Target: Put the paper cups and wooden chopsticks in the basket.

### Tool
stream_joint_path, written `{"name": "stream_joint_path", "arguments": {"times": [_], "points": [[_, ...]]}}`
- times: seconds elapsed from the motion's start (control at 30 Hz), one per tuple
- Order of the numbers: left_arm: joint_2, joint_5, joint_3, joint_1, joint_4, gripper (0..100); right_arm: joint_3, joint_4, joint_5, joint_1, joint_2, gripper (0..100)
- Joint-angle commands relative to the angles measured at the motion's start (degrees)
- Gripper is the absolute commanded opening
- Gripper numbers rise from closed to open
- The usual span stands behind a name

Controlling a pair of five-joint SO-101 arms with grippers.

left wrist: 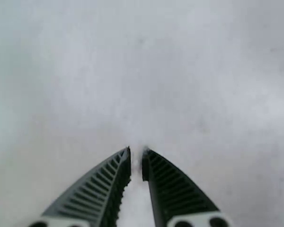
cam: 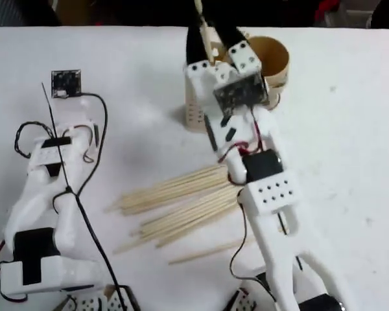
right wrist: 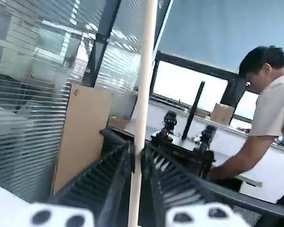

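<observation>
My right gripper is shut on one wooden chopstick, which stands upright between its jaws. From above, that gripper is at the table's far side, over the white perforated basket, with the chopstick sticking up past it. A brown paper cup sits right beside the wrist at the basket; I cannot tell whether it is inside. Several loose chopsticks lie in a fan on the table in front. My left gripper is shut, holding nothing, just above the white table.
The left arm sits folded at the near left with black cables running along it. A small circuit board is mounted on the left arm's wrist. One stray chopstick lies near the right arm's base.
</observation>
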Motion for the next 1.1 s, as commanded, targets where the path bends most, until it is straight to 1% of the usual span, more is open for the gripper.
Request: {"name": "stream_joint_path", "arguments": {"times": [0.0, 0.1, 0.23, 0.33, 0.43, 0.57, 0.77, 0.8, 0.9, 0.97, 1.07], "points": [[-2.2, -0.4, -0.4, -0.6, -1.2, 7, 0.4, -4.4, 0.4, 2.3, -0.6, 1.7], [-2.2, -0.4, -0.4, -0.6, -1.2, 7, -0.8, -7.9, 0.4, 5.0, 3.0, 1.7], [-2.2, -0.4, -0.4, -0.6, -1.2, 7, -2.4, -8.9, 0.0, 7.0, 8.3, 1.7], [-2.2, -0.4, -0.4, -0.6, -1.2, 7, -3.3, -8.9, -3.8, 7.2, 10.9, 1.7], [-2.3, -0.4, -0.4, -0.7, -1.2, 7, -4.2, -8.8, -5.8, 7.3, 13.0, 1.7], [-2.3, -0.4, -0.4, -0.7, -1.2, 7, -4.2, -8.8, -5.7, 7.3, 14.8, 1.7], [-2.3, -0.4, -0.4, -0.7, -1.2, 7, -4.2, -8.5, -5.7, 9.5, 15.3, 1.9], [-2.3, -0.4, -0.4, -0.7, -1.2, 7, -4.2, -8.5, -5.7, 9.8, 15.3, 2.4], [-2.3, -0.4, -0.4, -0.7, -1.2, 7, -4.1, -8.0, -5.7, 10.1, 15.4, 8.7], [-2.3, -0.4, -0.4, -0.7, -1.2, 7, -4.1, -5.8, -5.7, 10.1, 15.2, 11.9], [-2.3, -0.4, -0.4, -0.7, -1.2, 7, -4.1, -4.9, -5.7, 10.0, 15.0, 10.7]]}}
